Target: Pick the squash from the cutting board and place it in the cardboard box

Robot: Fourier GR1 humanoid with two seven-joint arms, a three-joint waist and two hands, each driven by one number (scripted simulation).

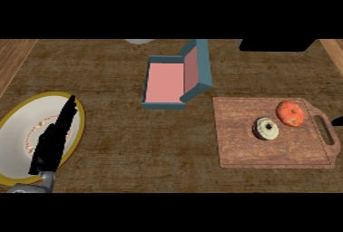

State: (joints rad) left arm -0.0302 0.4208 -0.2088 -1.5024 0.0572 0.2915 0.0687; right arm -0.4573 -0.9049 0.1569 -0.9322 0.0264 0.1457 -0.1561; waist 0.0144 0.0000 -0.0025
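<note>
Orange round squash (290,113) found on brown wooden cutting board (268,154), just beside pale ring-shaped pastry (267,128). Black left hand (52,140) noted over yellow-rimmed white plate (20,131), fingers straight, nothing held. Judged advisable: grasp from above, clear of pastry, before teal pink-floored box (201,68).

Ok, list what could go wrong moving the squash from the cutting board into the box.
An orange round item and a pale ring-shaped item lie close together on the brown wooden cutting board; grabbing one may nudge the other.
The teal box with a pink inside has its lid raised on the board's side; a carried item could clip it.
The black left hand hangs open over the yellow-rimmed plate, far from the board.
</note>
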